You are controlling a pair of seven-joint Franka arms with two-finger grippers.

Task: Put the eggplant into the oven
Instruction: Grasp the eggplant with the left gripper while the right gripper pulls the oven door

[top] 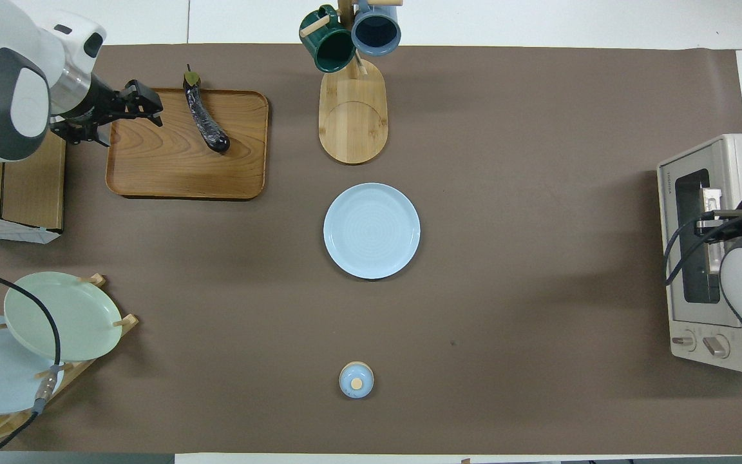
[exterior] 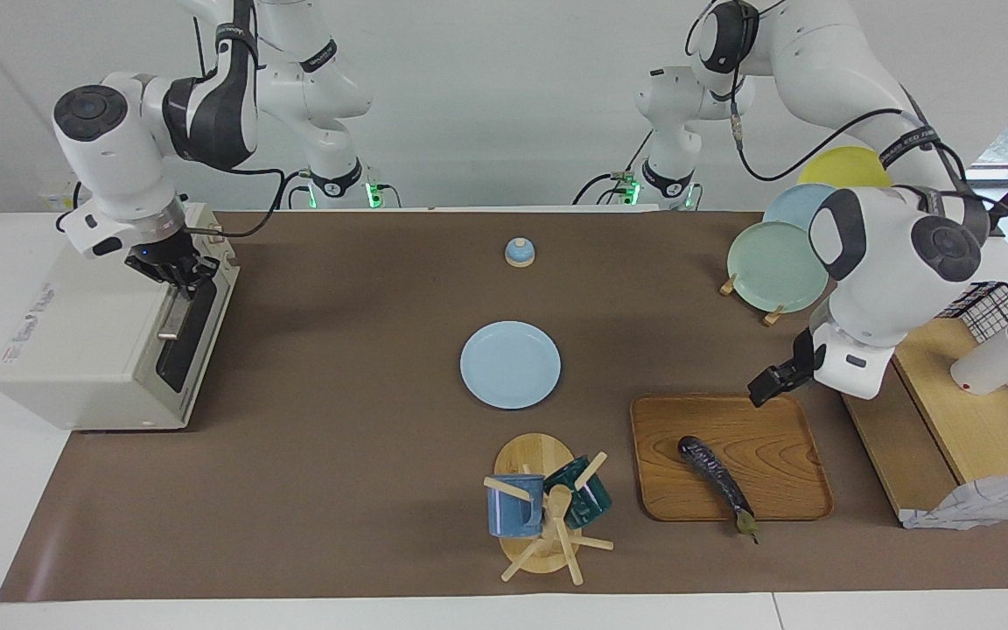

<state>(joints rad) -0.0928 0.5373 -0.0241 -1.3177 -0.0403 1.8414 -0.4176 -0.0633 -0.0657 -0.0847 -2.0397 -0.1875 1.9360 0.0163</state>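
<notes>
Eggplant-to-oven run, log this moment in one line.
eggplant: on tray | oven: door shut | right gripper: at handle | left gripper: over tray edge

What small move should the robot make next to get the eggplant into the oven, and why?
Probably the right gripper should pull the handle to open the oven: its door looks shut, and this gripper is at the handle. The eggplant lies on the wooden tray, with the left gripper over the tray's edge.

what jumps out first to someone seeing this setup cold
The dark eggplant lying slantwise on the wooden tray, with the left pincer over the tray's edge. At the right arm's end, the right pincer is at the handle of the off-white oven.
</notes>
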